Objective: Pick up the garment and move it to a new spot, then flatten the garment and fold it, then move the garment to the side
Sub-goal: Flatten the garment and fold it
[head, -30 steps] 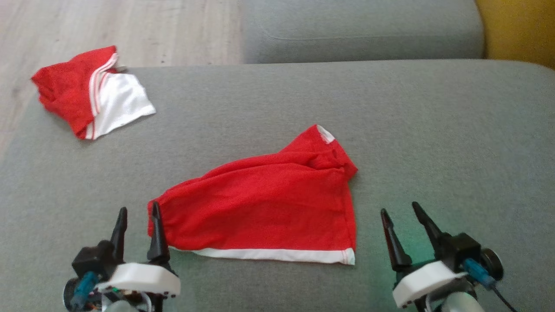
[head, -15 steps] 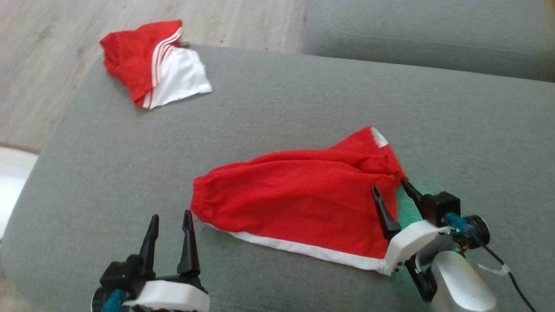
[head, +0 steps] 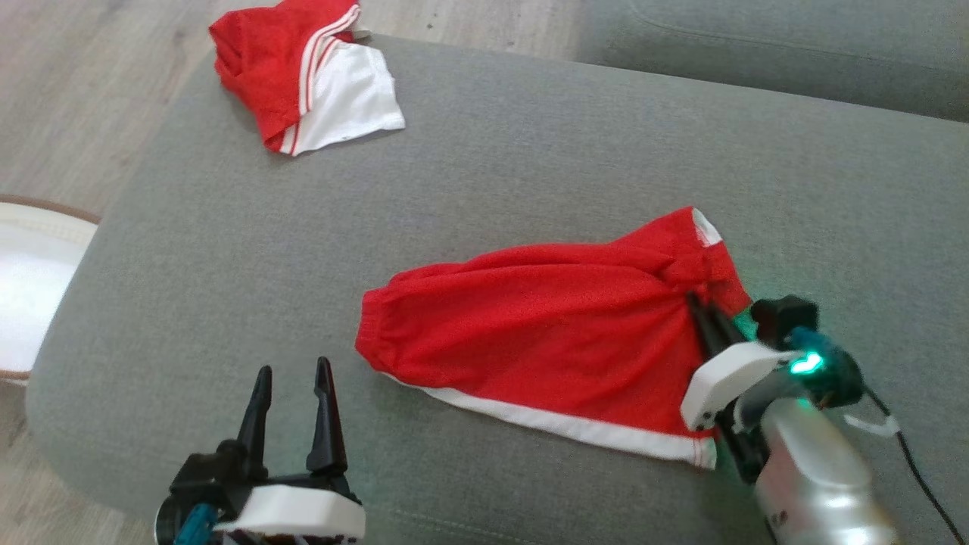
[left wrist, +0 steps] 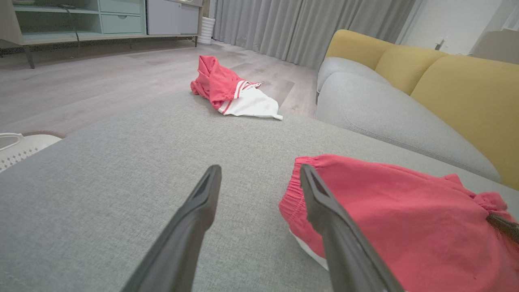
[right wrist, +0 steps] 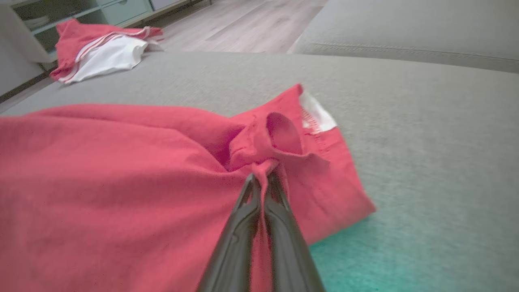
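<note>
Grey upholstery of a sofa seat cushion (head: 530, 151) carries everything, with pale wood floor (head: 91, 91) beyond its upper-left edge in the head view. At centre right of that view lies the red garment (head: 545, 333). It is spread mostly flat, with a white band along its lower edge and a gathered waistband at its left end. Its upper-right corner is bunched into folds, and a small white tag shows there.

The right gripper (head: 698, 304) is at that bunched corner, its two dark fingers pressed together on a pinch of the red cloth. In the right wrist view the fabric puckers between the tips. A green light (head: 806, 363) glows on that wrist and tints the cushion beside it.

The left gripper (head: 294, 369) is at the lower left of the head view, fingers spread wide and holding nothing, near the waistband end. I cannot tell whether it touches the cushion.

A second garment (head: 318, 76), red and white, lies crumpled at the upper left on the cushion's far corner, well apart. A white round object (head: 23, 303) with a brown rim sits at the left edge. The left wrist view has a yellow backrest (left wrist: 466, 93) at right and grey curtains (left wrist: 304, 24) at top.
</note>
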### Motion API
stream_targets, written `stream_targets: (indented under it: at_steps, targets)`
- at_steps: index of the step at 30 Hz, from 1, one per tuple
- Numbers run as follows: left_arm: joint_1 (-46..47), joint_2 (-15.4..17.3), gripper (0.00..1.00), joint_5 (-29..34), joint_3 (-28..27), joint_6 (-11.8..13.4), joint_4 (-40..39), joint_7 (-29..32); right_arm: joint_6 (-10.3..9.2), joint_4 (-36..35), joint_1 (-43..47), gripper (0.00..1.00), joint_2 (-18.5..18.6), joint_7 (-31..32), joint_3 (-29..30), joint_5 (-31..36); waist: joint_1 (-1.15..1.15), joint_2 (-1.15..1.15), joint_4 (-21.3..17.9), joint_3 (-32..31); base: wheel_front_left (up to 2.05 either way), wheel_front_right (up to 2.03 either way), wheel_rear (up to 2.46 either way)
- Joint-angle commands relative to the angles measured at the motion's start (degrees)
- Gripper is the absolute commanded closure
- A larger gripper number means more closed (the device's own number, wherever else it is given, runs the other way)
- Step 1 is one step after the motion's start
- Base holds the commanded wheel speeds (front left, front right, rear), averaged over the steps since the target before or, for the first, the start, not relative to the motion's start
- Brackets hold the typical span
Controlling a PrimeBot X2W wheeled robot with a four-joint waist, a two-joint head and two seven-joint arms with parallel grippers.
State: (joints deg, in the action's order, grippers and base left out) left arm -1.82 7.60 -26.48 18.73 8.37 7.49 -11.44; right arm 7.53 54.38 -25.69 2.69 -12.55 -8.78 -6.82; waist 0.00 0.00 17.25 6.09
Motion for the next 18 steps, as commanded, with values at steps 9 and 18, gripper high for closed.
stream_targets:
  at_steps: [9,18]
  targets:
    - [1.51,0.1,0.0,0.13,-1.47,0.11,-2.07,-1.22,-0.04,1.69,-6.2,1.0,1.83,-1.66,12.86,7.21,0.0,0.0,-3.71,1.63,0.0,0.0,0.0]
    - [3.25,-0.1,0.0,0.46,0.05,-1.03,-1.16,-1.59,-0.04,3.21,-8.13,1.0,3.8,-1.28,18.81,13.07,0.0,0.0,-6.04,3.04,0.0,0.0,0.0]
